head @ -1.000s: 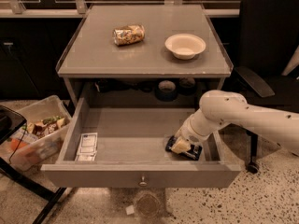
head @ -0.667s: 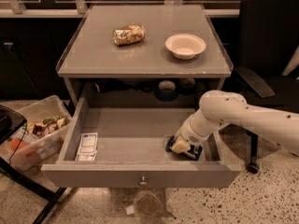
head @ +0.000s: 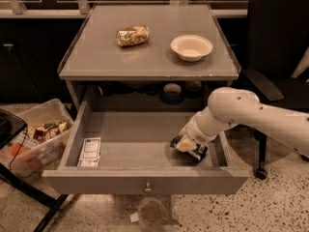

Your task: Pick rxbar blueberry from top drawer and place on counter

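The top drawer [head: 145, 181] is pulled wide open. My gripper [head: 186, 145] reaches down into its right front part, on top of the dark rxbar blueberry [head: 197, 151], which is held just off the drawer floor and is mostly hidden under the gripper. The white arm [head: 251, 115] comes in from the right. The counter [head: 101, 57] is the grey tabletop above, with a golden can and a pale bowl [head: 191, 47] on it.
White flat packets [head: 90, 152] lie at the drawer's left front. A clear bin of snacks [head: 34, 139] stands on the floor at the left. A black office chair [head: 280, 42] stands at the right. Dark round items [head: 172, 91] sit on the shelf behind the drawer.
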Robot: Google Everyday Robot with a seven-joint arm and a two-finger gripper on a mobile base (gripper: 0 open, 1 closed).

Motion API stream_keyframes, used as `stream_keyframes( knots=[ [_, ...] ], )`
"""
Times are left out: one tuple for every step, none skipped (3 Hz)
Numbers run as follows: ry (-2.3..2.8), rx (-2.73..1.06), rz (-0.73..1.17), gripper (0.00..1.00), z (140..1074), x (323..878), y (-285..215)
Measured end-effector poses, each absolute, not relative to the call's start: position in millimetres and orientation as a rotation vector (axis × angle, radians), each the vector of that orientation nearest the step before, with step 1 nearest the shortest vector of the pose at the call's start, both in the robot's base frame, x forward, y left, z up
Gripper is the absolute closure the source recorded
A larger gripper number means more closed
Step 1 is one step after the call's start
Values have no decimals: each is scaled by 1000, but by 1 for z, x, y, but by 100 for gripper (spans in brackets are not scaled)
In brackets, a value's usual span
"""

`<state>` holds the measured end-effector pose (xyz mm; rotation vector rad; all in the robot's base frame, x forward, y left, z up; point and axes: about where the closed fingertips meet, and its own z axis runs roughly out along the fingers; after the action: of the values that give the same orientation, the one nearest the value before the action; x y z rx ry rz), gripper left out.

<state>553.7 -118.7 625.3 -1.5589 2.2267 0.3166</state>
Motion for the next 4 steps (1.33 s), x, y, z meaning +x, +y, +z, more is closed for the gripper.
stream_keyframes(
  knots=[
    [2078,-1562,338,100,670,563,-101],
    [1887,-1579,408,100,713,578,-74],
    [1700,-1564,465,100,758,598,-51],
    [1547,-1547,476,100,812,621,-27]
  ],
)
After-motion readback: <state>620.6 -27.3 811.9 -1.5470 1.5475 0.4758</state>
